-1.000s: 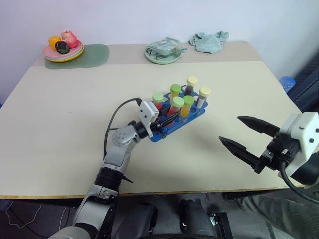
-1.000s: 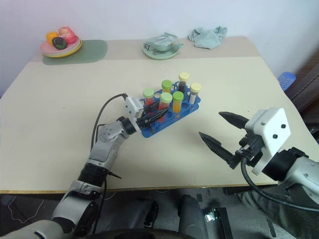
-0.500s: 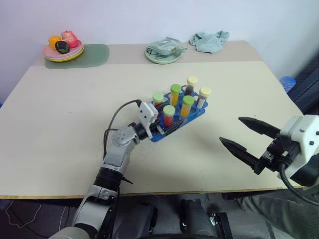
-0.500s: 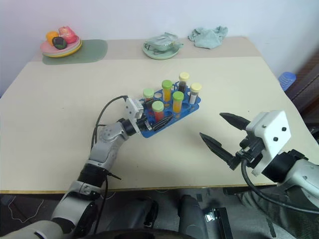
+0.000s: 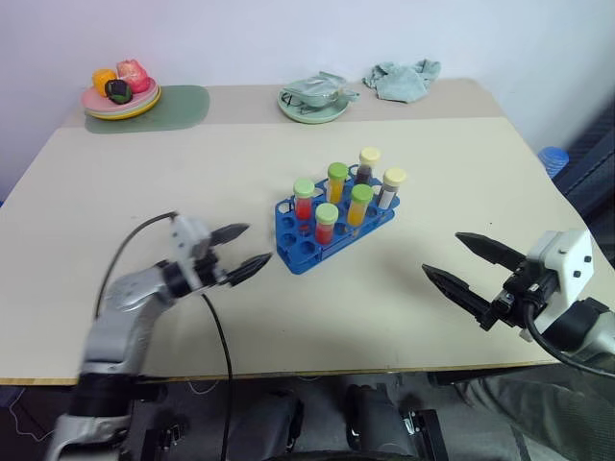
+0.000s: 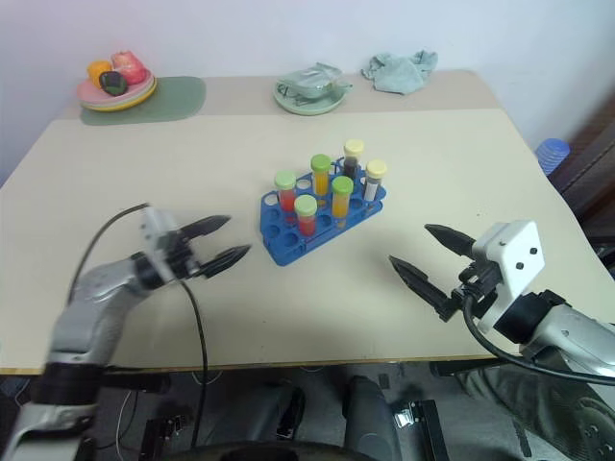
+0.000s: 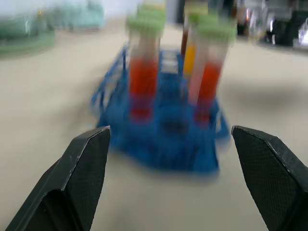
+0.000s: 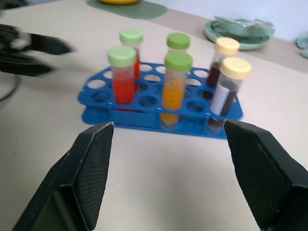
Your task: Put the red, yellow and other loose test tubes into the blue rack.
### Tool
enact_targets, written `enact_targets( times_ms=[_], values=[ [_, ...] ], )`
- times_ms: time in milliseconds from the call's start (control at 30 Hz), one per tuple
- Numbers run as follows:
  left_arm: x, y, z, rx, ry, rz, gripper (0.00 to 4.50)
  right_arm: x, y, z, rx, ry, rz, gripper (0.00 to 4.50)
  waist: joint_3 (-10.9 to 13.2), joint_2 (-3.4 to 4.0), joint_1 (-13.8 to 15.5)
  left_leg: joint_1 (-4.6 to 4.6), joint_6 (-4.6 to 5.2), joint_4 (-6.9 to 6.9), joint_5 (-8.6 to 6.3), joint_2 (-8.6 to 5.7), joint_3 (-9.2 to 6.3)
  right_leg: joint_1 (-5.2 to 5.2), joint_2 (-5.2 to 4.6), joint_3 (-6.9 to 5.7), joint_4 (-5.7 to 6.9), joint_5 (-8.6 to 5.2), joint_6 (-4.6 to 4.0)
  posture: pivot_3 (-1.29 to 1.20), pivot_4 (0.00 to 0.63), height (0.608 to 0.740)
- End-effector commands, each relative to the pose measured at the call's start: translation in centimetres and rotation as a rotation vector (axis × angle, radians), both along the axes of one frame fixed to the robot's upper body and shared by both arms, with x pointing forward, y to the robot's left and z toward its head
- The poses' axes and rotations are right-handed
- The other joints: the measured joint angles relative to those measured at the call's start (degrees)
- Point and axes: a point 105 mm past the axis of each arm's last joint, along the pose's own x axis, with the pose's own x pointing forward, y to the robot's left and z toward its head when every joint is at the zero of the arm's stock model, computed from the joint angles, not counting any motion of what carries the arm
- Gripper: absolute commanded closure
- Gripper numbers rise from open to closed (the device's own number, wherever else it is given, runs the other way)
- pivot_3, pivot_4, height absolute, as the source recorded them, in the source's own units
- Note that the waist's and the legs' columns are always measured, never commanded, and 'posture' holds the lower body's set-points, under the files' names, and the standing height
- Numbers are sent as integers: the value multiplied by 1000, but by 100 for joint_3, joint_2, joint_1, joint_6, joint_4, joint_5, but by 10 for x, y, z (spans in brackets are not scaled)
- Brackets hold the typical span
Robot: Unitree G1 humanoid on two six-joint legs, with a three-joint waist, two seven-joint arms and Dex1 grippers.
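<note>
The blue rack point(image 5: 334, 233) stands mid-table with six capped test tubes point(image 8: 178, 86) upright in its holes — two red and two orange-yellow under green caps, two dark brown under pale yellow caps (one carries a white label, no writing legible). The left gripper point(image 5: 240, 252) hovers just beside the rack's near-left corner, fingers spread wide and empty. The right gripper point(image 5: 463, 265) hangs well apart on the rack's other side — also wide open, holding nothing.
</note>
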Motion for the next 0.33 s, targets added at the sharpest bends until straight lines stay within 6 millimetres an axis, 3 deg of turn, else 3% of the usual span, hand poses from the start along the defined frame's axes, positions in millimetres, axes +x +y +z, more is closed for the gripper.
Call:
enact_targets(
  times_ms=[33,167,333],
  values=[
    [-9,23,18,32,-52,16,389,1,-9,-4,-10,-13,-25,771,1,2,11,0,0,0,0,0,0,1,0,0,0,0,0,0,150,740],
    [-18,35,15,57,-17,24,389,0,-26,-13,-30,8,-61,771,0,3,14,0,3,1,-4,0,0,5,-1,-1,-4,0,0,0,150,740],
    [-27,30,12,78,-7,-10,389,-3,-36,-16,-43,10,-66,771,1,6,-4,1,-7,-1,-10,1,0,4,-2,0,-3,0,0,0,150,740]
  ],
)
